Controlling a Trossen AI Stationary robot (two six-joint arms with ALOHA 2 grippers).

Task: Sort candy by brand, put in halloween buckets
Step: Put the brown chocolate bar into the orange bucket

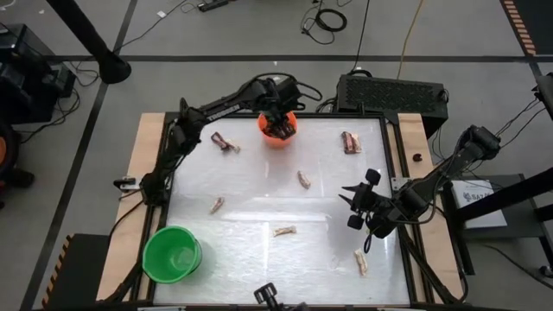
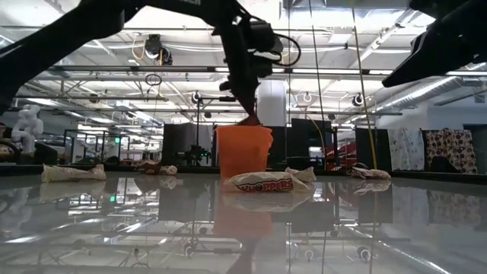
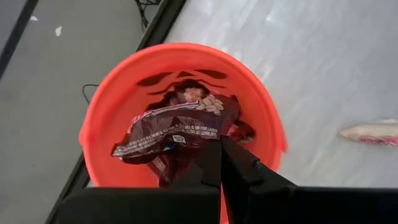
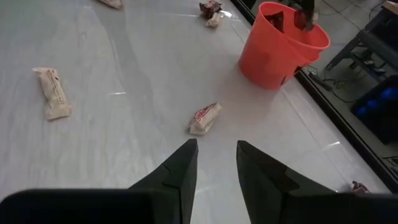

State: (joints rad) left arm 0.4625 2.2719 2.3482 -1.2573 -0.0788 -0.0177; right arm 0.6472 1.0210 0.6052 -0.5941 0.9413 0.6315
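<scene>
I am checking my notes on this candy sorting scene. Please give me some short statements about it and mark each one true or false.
1. The left hand is over the orange bucket. True.
2. The green bucket already holds several candies. False: nothing shows inside it.
3. The right hand is open and holds nothing. True.
4. The orange bucket holds dark brown-red wrappers. True.
5. All pale candies are already in a bucket. False: several, such as the one near the table's middle, lie loose on the table.
</scene>
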